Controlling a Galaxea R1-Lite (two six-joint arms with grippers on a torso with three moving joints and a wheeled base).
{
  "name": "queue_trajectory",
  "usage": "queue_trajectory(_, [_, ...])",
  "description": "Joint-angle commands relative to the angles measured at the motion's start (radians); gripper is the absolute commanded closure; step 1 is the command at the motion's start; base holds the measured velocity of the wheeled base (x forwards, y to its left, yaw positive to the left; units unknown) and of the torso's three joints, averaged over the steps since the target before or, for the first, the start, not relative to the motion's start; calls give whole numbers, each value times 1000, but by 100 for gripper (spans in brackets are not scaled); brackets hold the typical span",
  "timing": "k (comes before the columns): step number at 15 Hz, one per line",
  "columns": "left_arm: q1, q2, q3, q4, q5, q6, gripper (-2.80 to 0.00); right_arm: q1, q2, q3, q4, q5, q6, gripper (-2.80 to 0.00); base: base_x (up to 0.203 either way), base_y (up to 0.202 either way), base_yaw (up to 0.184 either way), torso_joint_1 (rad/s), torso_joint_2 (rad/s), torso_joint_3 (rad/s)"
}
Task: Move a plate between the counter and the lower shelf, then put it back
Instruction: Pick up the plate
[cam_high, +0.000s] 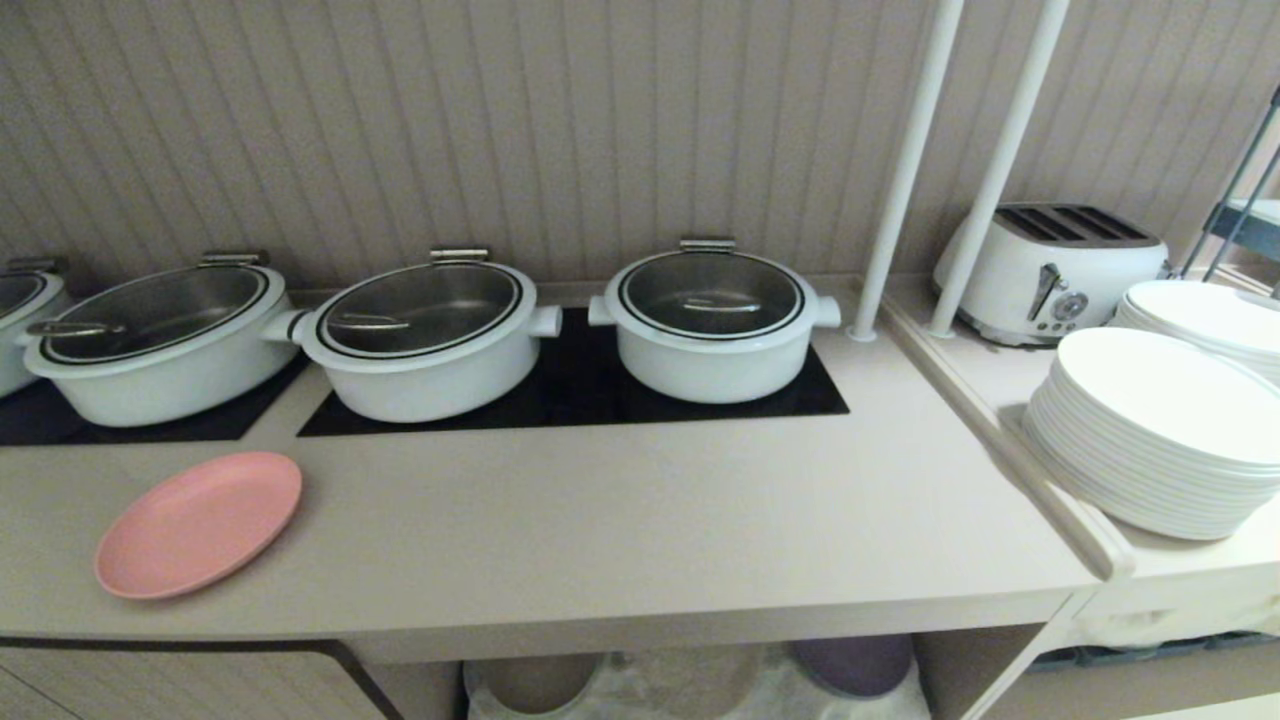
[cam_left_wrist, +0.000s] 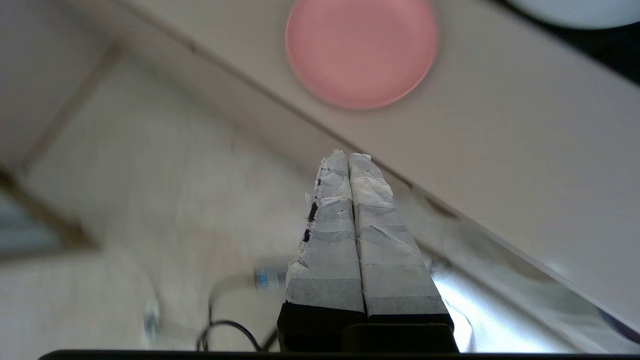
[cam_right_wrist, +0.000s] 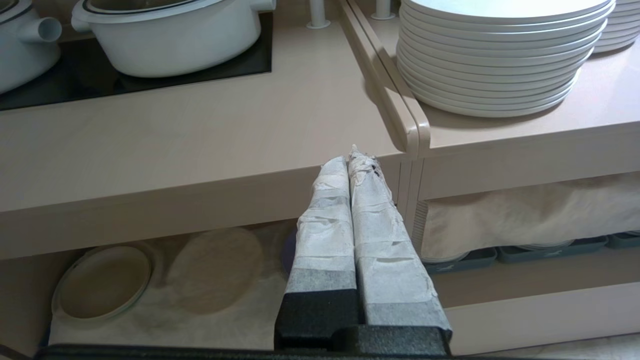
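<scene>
Front strip of the tabletop (cam_high: 620, 520) is bare from the pink plate (cam_high: 198, 523) rightward to the raised edge rail (cam_high: 1000, 440). Behind it, three white pots (cam_high: 425, 340) on the hob panels block the back. Two white poles (cam_high: 905, 170) stand at the right rear corner. White plate stack (cam_high: 1150, 435) fills the side top. Lower shelf (cam_right_wrist: 150, 320) opening is low under the thick front edge, with a beige plate (cam_right_wrist: 102, 282) inside.

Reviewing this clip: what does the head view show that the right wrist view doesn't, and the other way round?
Head view only: the pink plate lying on the counter, the toaster, three lidded pots.
Right wrist view only: the shut right pincer in front of the counter's edge, a beige plate on the lower shelf.
Both: the counter, the hob, the stack of white plates.
</scene>
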Motion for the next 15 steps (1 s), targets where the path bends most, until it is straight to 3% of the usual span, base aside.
queue_trajectory(1, [85,179,-42,36,-30,-14,0,0,0,0,-1,0,0,0,0,0,0,0,0,0])
queue_trajectory(5, [124,320,-49,47,-42,-141,0,0,0,0,-1,0,0,0,0,0,0,0,0,0])
queue_trajectory(8, [95,353,-79,47,-54,-138,0,0,0,0,-1,0,0,0,0,0,0,0,0,0])
queue_trajectory(11, [91,403,-155,49,-128,-72,0,0,0,0,-1,0,0,0,0,0,0,0,0,0])
queue_trajectory(15, [87,509,-233,49,-172,-36,0,0,0,0,-1,0,0,0,0,0,0,0,0,0])
